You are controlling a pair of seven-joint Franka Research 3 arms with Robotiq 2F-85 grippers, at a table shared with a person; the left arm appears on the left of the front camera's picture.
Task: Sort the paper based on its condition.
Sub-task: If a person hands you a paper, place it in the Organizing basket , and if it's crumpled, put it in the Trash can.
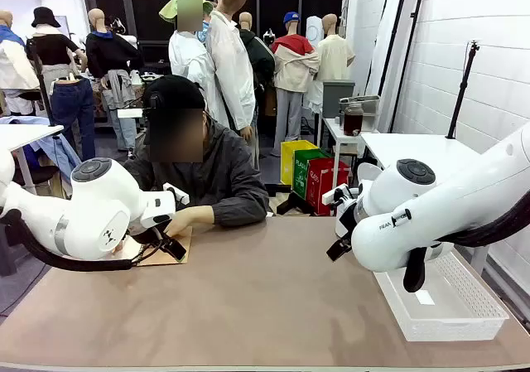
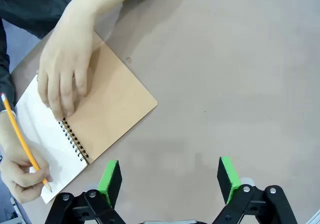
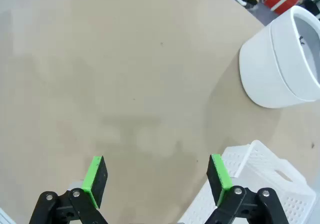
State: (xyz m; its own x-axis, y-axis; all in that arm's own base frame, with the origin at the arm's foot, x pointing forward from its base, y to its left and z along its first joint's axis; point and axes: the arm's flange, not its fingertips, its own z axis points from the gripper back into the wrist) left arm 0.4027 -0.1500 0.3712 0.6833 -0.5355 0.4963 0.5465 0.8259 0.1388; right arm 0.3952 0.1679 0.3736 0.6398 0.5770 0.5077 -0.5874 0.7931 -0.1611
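The paper is in view. A spiral-bound notebook [image 2: 115, 109] with a brown cover lies open on the table in front of the person. One hand [image 2: 70, 69] presses on it while the other writes on its white page [image 2: 45, 129] with a yellow pencil [image 2: 22, 139]. My left gripper [image 2: 170, 176] hangs open above bare table just beside the notebook, holding nothing. In the front view the notebook [image 1: 189, 233] lies at the far left, partly behind my left arm. My right gripper [image 3: 157, 176] is open over bare table, nothing between its pads.
A white perforated basket [image 1: 464, 326] stands at the table's right front, its corner under my right gripper [image 3: 250, 184]. A white round bin stands beyond it. The seated person leans over the far left edge. The middle of the table is bare.
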